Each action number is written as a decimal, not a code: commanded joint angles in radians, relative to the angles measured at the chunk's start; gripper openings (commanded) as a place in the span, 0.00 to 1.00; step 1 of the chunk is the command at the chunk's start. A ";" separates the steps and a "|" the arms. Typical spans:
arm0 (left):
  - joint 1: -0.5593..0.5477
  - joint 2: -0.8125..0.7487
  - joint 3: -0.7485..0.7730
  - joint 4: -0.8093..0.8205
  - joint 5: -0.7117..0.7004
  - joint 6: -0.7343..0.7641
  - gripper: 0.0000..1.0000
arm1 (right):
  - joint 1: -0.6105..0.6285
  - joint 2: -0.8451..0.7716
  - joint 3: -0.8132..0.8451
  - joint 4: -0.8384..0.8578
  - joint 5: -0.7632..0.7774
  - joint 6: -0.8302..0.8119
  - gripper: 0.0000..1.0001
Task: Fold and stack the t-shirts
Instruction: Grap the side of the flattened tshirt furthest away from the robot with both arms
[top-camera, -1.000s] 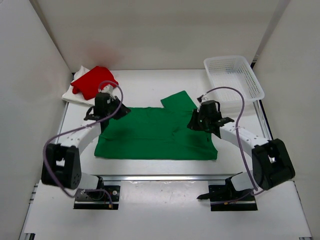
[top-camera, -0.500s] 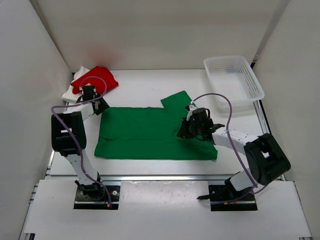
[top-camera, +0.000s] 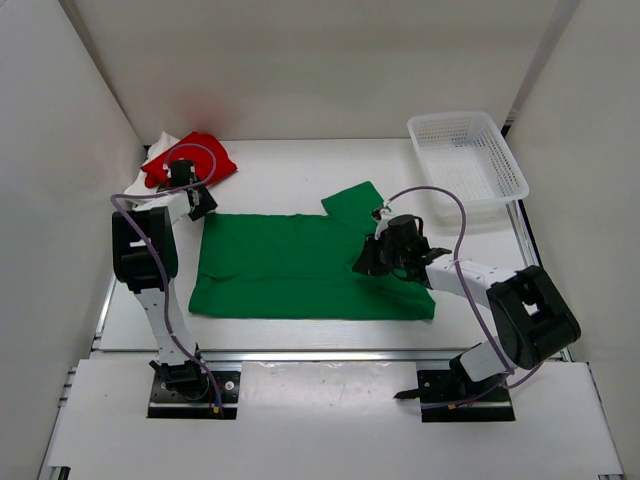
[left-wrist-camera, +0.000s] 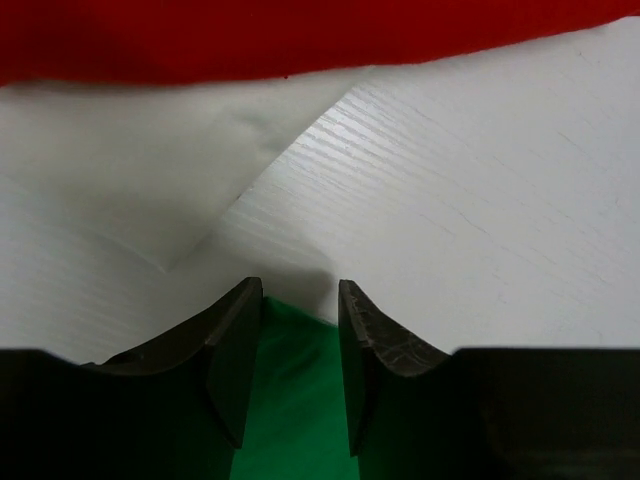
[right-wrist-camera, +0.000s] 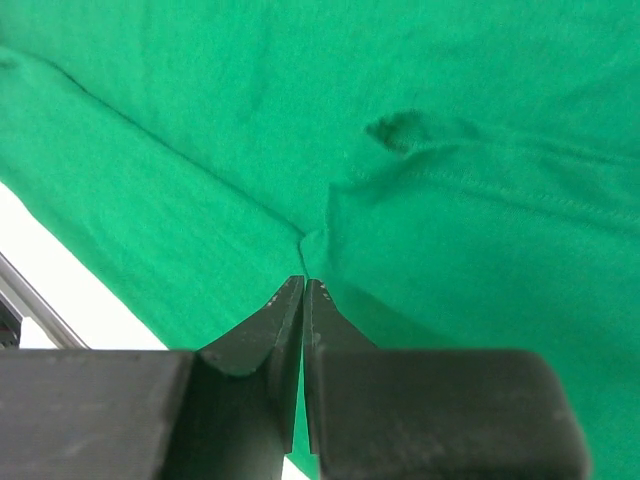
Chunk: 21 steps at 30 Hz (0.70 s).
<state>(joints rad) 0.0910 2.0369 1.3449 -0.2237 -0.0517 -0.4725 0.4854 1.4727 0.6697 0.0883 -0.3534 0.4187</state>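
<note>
Since one second ago the left arm has swung from over the back-left part of the green t-shirt (top-camera: 290, 265) out toward the back-left corner, and the right gripper (right-wrist-camera: 303, 285) has shifted left and nearer across the shirt's right part. Left gripper (left-wrist-camera: 300, 298): jaws apart, poised over the shirt's back-left corner tip, holding nothing. Right gripper: fingers nearly closed above the green cloth, holding nothing. Green t-shirt: flat at mid-table (top-camera: 300, 165), long axis left to right, one sleeve jutting toward the far wall near its right end; position unchanged. Red t-shirt (top-camera: 218, 160) lies crumpled on the white t-shirt (left-wrist-camera: 130, 170) in the back-left corner, just clear of the green corner.
</note>
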 joint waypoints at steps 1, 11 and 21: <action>-0.011 -0.018 0.025 -0.042 -0.037 0.017 0.46 | -0.027 0.003 0.067 0.039 -0.007 -0.012 0.04; -0.007 -0.033 0.011 -0.039 -0.008 0.014 0.14 | -0.221 0.304 0.431 0.024 0.103 -0.046 0.32; -0.019 -0.072 0.014 -0.039 -0.011 -0.037 0.00 | -0.291 0.744 0.976 -0.266 0.183 -0.130 0.41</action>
<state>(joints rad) 0.0826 2.0357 1.3487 -0.2630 -0.0635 -0.4911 0.1810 2.1616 1.5269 -0.0551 -0.2245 0.3462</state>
